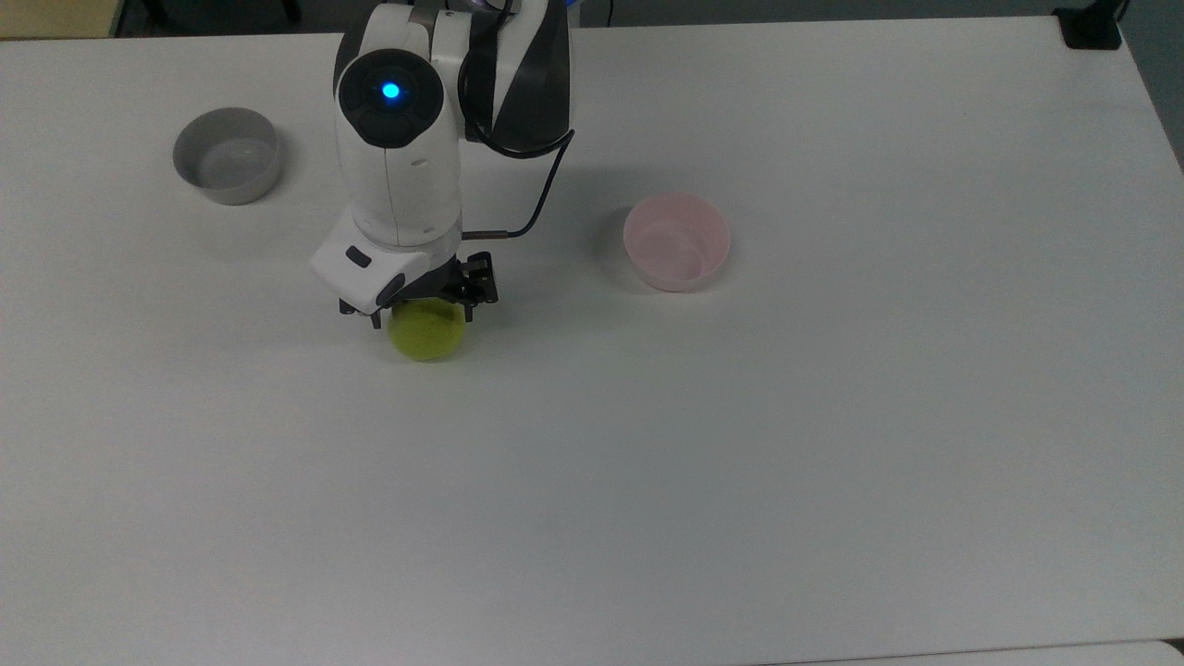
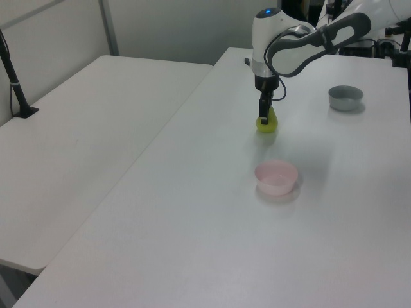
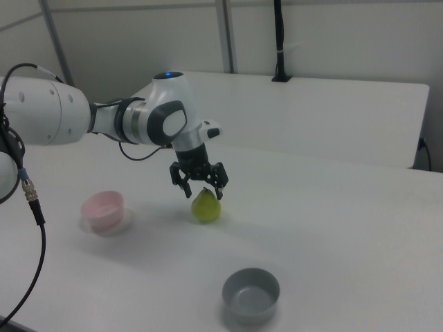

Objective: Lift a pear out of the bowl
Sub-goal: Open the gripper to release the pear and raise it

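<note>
White tabletop (image 1: 832, 462); small yellow-green pear (image 3: 205, 207) resting just under wide-spread pincer (image 3: 199, 185), seemingly released; empty pale pink plastic bowl (image 1: 676, 241) well aside.

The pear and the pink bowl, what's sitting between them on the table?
Nothing: in the top view, bare white table separates the pear from the pink bowl.
</note>
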Tool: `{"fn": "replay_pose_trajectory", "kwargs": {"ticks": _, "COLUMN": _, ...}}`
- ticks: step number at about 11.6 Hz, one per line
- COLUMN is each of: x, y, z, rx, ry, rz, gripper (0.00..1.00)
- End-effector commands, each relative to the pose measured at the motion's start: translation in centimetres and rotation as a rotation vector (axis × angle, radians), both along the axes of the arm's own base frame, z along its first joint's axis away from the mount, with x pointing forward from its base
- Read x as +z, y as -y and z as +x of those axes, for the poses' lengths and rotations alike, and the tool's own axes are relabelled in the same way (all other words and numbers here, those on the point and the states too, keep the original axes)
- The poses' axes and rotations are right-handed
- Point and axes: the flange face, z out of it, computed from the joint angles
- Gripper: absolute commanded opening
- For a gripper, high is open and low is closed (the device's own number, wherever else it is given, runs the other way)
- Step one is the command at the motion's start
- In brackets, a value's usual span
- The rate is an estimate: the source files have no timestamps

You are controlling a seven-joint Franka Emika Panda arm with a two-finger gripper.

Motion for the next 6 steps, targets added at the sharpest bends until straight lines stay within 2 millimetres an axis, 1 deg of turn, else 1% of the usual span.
{"fn": "replay_pose_trajectory", "kwargs": {"ticks": 1, "x": 7.3, "y": -1.1, "z": -1.4, "rx": -0.01, "ry": 0.021, "rz": 0.027, "gripper": 1.0}}
{"fn": "replay_pose_trajectory", "kwargs": {"ticks": 3, "x": 11.6, "y": -3.7, "z": -2.2, "rx": -0.028, "ry": -0.005, "rz": 0.033, "gripper": 1.0}}
{"fn": "replay_pose_trajectory", "kwargs": {"ticks": 5, "x": 15.7, "y": -5.5, "z": -3.8, "rx": -0.093, "ry": 0.017, "rz": 0.034, "gripper": 1.0}}
{"fn": "replay_pose_trajectory", "kwargs": {"ticks": 6, "x": 17.7, "y": -5.5, "z": -5.0, "rx": -0.104, "ry": 0.01, "rz": 0.04, "gripper": 1.0}}
